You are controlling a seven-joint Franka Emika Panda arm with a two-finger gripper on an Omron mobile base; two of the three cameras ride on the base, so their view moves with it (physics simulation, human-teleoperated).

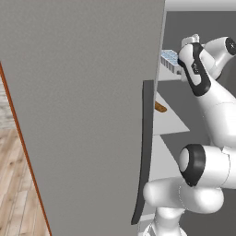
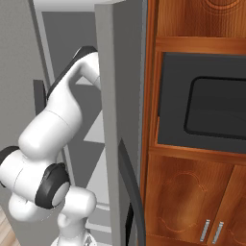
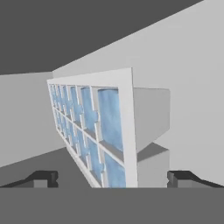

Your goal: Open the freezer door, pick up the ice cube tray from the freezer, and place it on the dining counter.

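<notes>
The freezer door (image 1: 83, 115) stands swung open, its dark bar handle (image 1: 145, 152) at the edge nearest the arm. Inside the freezer (image 1: 198, 27), the pale blue-white ice cube tray (image 1: 169, 58) lies on an upper white shelf. My arm reaches in up to it. In the hand view the tray (image 3: 94, 127) appears rolled on its side, and its near end sits between the two fingertips. The gripper (image 3: 114, 178) is open, one dark fingertip (image 3: 43, 177) on each side of the tray, not closed on it. The dining counter is out of view.
Lower white shelves (image 1: 168, 120) carry a small brown item (image 1: 160, 107). The twin grey panel (image 2: 117, 120) with its dark handle (image 2: 132, 192) stands shut to the left of the arm. Beyond the open freezer door are wood cabinets with a dark built-in oven (image 2: 206, 110). Wood floor (image 1: 14, 193) lies left.
</notes>
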